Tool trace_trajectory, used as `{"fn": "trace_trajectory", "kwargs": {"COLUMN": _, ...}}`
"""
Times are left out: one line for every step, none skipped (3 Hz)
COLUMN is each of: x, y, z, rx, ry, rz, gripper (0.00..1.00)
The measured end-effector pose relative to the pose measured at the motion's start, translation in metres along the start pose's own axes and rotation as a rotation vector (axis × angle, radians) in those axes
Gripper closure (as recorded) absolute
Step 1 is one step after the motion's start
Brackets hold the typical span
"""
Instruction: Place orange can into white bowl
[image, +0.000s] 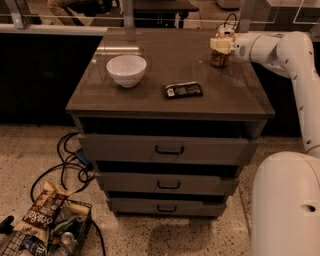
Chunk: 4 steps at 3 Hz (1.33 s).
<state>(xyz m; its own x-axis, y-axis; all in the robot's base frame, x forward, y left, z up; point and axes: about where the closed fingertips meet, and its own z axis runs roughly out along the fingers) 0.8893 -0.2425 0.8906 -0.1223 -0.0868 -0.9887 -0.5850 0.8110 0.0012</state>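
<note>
Camera view: pincer (221, 45) @ orange can (218, 59); white bowl (126, 70) apart.

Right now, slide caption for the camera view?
Claw at the orange can, far right of the cabinet; white bowl empty at left.

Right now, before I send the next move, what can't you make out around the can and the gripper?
- Camera view: the upper middle of the orange can is hidden by the gripper across it at the table's far right.
- Whether the can stands on the table or is lifted: cannot tell.
- The print on the can and on the black bar is too small to read.
</note>
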Motion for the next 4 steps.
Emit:
{"fn": "trace_trajectory", "kwargs": {"x": 0.001, "y": 0.002, "z": 0.003, "rx": -0.004, "ry": 0.001, "rz": 0.001, "gripper": 1.0}}
{"fn": "trace_trajectory", "kwargs": {"x": 0.001, "y": 0.002, "z": 0.003, "rx": -0.004, "ry": 0.001, "rz": 0.001, "gripper": 1.0}}
{"fn": "trace_trajectory", "kwargs": {"x": -0.016, "y": 0.012, "z": 0.003, "rx": -0.016, "ry": 0.01, "rz": -0.022, "gripper": 1.0}}
{"fn": "trace_trajectory", "kwargs": {"x": -0.071, "y": 0.041, "z": -0.015, "rx": -0.051, "ry": -0.011, "rz": -0.055, "gripper": 1.0}}
